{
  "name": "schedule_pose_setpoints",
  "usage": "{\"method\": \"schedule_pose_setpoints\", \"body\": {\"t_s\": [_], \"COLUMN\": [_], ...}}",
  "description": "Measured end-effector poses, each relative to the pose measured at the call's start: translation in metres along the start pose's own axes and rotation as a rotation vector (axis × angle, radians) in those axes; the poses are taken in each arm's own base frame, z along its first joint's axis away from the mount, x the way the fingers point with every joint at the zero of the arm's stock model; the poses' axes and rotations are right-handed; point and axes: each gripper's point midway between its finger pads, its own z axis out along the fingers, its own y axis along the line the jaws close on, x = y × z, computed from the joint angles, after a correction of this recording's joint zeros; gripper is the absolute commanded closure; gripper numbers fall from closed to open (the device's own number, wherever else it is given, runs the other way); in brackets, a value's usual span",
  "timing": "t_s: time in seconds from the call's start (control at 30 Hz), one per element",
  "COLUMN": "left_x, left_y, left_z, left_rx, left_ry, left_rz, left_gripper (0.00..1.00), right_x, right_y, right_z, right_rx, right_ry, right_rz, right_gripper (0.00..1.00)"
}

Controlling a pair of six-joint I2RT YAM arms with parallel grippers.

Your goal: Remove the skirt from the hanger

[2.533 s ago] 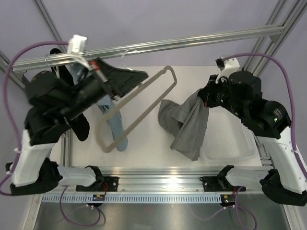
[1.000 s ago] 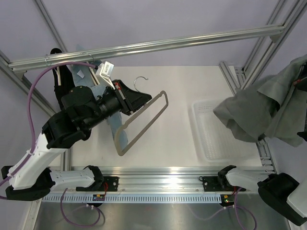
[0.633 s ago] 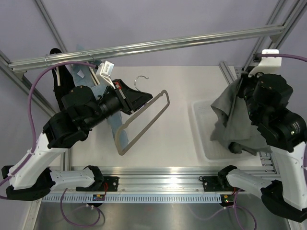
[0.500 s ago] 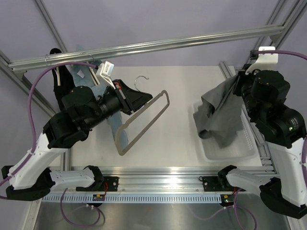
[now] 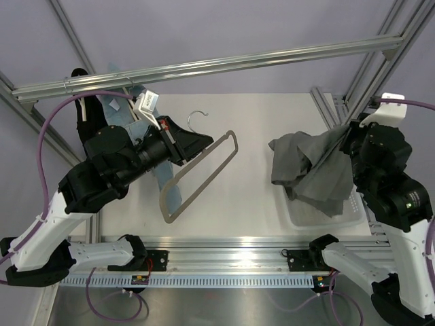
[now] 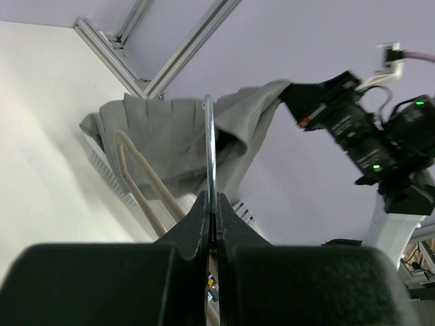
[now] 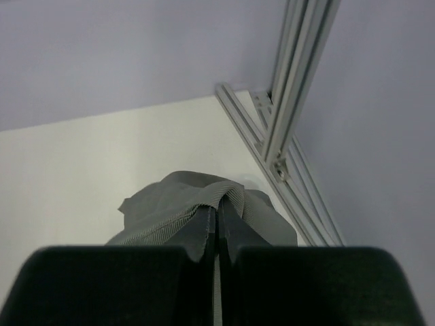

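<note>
The dark grey pleated skirt (image 5: 309, 170) hangs from my right gripper (image 5: 345, 132) over the left part of the white basket (image 5: 319, 216); it is off the hanger. In the right wrist view my right gripper (image 7: 217, 210) is shut on the skirt's ribbed waistband (image 7: 197, 197). The grey-taupe hanger (image 5: 204, 173) is held up at centre left, bare. My left gripper (image 5: 194, 139) is shut on its metal wire hook (image 5: 197, 119). In the left wrist view my left gripper (image 6: 212, 200) pinches the hook (image 6: 211, 149), with the skirt (image 6: 177, 136) beyond.
Light blue denim jeans (image 5: 166, 183) and a black garment (image 5: 85, 115) hang on the rail (image 5: 204, 64) at far left. Aluminium frame posts (image 5: 377, 54) stand at the right. The white table (image 5: 245, 183) lies between the arms.
My right arm swung the skirt out to the right, then back and down over the basket. My left gripper with the bare hanger moved down and stayed nearly still.
</note>
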Motion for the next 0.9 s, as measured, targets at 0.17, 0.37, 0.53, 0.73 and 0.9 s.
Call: {"method": "schedule_pose_setpoints", "body": {"t_s": [0.17,0.37,0.53,0.73,0.9], "left_x": [0.001,0.005,0.018,0.031,0.045], "left_y": [0.001,0.004,0.016,0.033,0.051], "left_z": [0.000,0.003,0.008,0.010,0.022], "left_rx": [-0.002,-0.009,-0.042,-0.128,-0.250], "left_ry": [0.002,0.010,0.038,0.058,0.083], "left_rz": [-0.002,-0.003,0.001,0.037,0.120], "left_gripper": [1.00,1.00,1.00,1.00,1.00], "right_x": [0.062,0.145,0.261,0.321,0.209], "right_y": [-0.015,-0.011,0.011,0.032,0.056], "right_z": [0.014,0.027,0.021,0.006,0.004], "right_rx": [0.097,0.141,0.119,0.100,-0.072], "right_ry": [0.142,0.344,0.604,0.823,0.601], "right_rz": [-0.030,0.021,0.129,0.218,0.386], "right_gripper": [1.00,1.00,0.55,0.01,0.01]}}
